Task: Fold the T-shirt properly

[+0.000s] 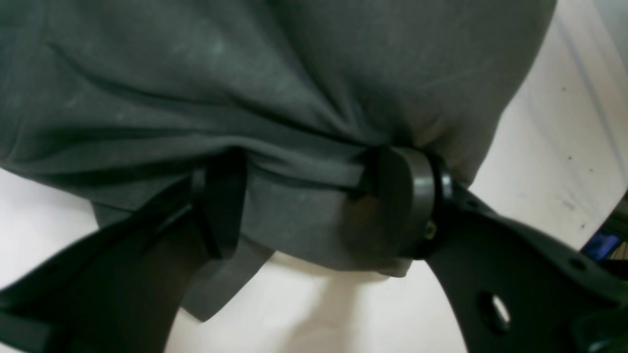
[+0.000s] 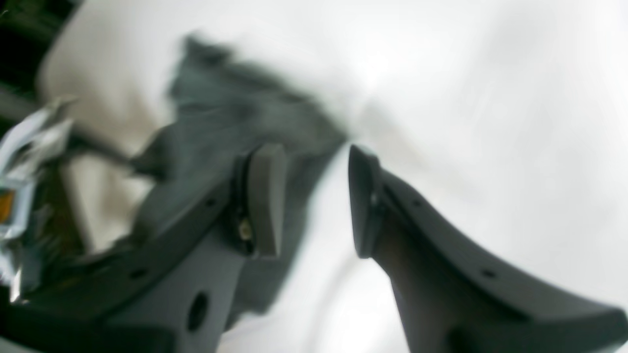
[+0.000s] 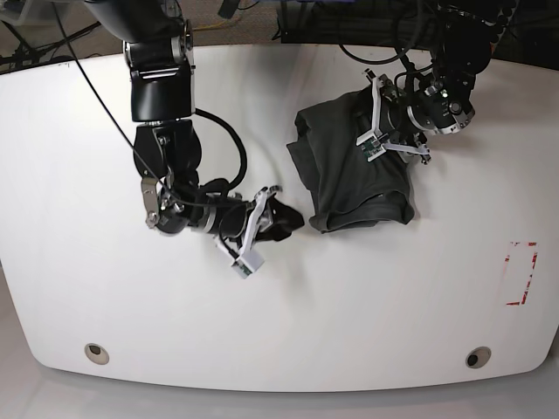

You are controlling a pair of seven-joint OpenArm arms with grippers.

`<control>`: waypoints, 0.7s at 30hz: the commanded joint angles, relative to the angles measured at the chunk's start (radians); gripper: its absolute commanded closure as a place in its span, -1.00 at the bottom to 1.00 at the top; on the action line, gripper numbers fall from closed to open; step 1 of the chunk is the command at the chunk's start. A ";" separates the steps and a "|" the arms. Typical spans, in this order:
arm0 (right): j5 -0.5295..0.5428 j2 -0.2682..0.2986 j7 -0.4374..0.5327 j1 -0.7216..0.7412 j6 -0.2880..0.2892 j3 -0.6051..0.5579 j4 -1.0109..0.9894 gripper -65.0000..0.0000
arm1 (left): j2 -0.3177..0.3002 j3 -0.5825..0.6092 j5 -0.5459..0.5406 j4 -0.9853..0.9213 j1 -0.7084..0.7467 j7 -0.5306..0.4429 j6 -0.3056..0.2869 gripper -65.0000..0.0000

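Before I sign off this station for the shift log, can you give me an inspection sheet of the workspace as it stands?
Surface: white table, red marking near one edge, two round fittings along the near edge.
Job's things: T-shirt, dark grey, bunched, not folded flat.
Clutter: nothing seen.
Grippers: left gripper has its fingers closed on a fold of the shirt's edge; right gripper open, empty, beside the shirt.
Cables: black cable looping along the right arm.
Surroundings: dark equipment and wires beyond the table's far edge, too dim to identify.
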 commanded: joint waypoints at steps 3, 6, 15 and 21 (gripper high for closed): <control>0.079 -0.014 -0.014 -0.055 0.004 0.003 0.068 0.37 | -0.008 -0.005 -0.002 0.012 -0.010 -0.004 -0.001 -0.20; 0.083 -0.028 -0.014 -0.080 0.004 0.003 0.065 0.37 | -0.008 -0.005 -0.002 0.012 -0.010 -0.004 -0.001 -0.20; 0.083 -0.096 -0.013 -0.081 0.004 -0.065 0.065 0.37 | -0.008 -0.005 0.000 0.011 -0.010 -0.004 -0.001 -0.20; 0.081 -0.099 0.082 -0.061 0.004 -0.188 0.016 0.38 | -0.008 -0.005 0.000 0.011 -0.010 -0.004 -0.001 -0.20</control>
